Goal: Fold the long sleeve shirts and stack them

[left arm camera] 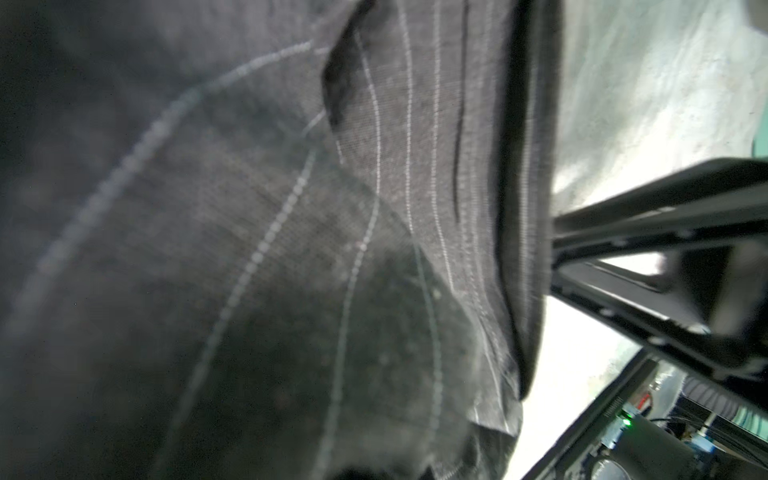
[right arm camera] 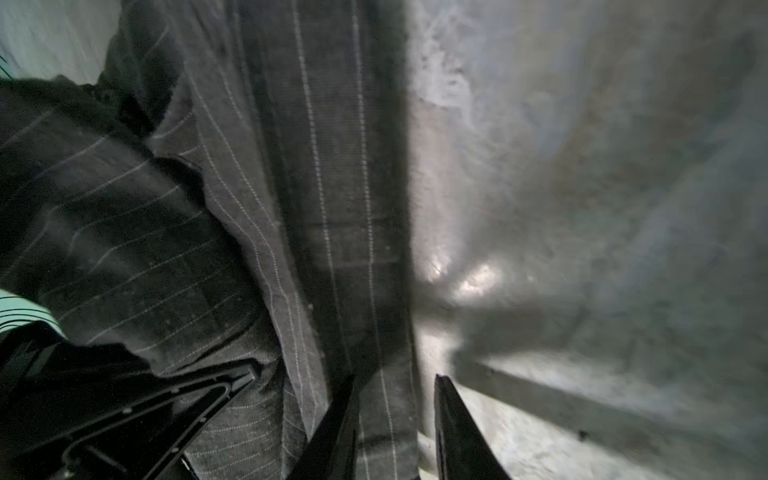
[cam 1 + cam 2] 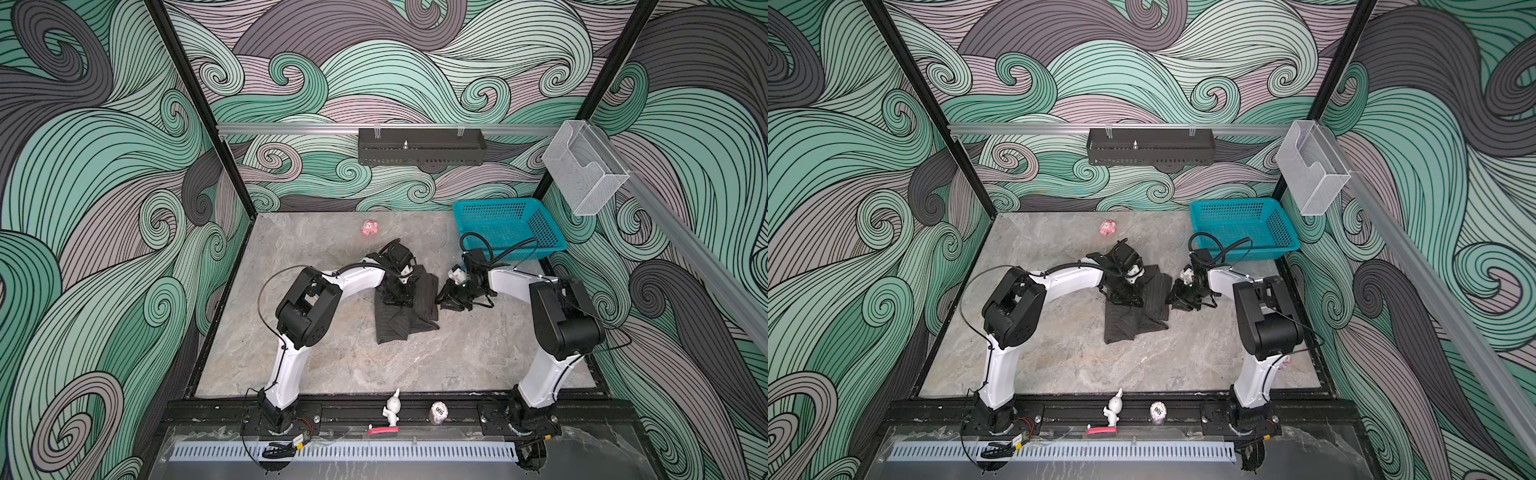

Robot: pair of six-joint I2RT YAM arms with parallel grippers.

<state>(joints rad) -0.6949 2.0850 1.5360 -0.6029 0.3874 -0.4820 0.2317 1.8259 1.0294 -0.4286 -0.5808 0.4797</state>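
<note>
Booth walls carry teal, grey and mauve swirls. The floor of it is a grey marbled bench (image 3: 332, 365), seen in both top views.

- Shirt (image 3: 399, 320): dark, thin pale pinstripes. It lies near the middle of the bench as a compact, rumpled bundle with several layers overlapping, one long folded edge facing the right arm. It is not in the basket (image 3: 544, 230).
- Left gripper (image 3: 397, 293): down on the far half of the shirt. Its wrist view is filled with striped cloth (image 1: 249, 249) close to the lens, and its own fingers are hidden by that cloth. Jaws are closed, and a fold appears to be pinched between them.
- Right gripper (image 3: 446, 301): low, just beside the shirt's right edge, pointing toward it. The wrist view (image 2: 395, 377) shows the two fingers apart, straddling the folded edge (image 2: 291, 208). A strip of cloth and a sliver of bare bench show in the gap, so it is partly open with nothing clamped.
- The black frame low in the right wrist view looks like the left gripper (not certain).
- Basket: teal mesh, far right corner of the bench, nothing visible inside.
- A small pink object (image 3: 369, 227) sits alone near the back wall.
- On the front rail: a white rabbit figure (image 3: 392, 409) and a small rounded token (image 3: 438, 411).
- On the wall rails: a black tray (image 3: 419, 145) and a clear holder (image 3: 582, 166).
</note>
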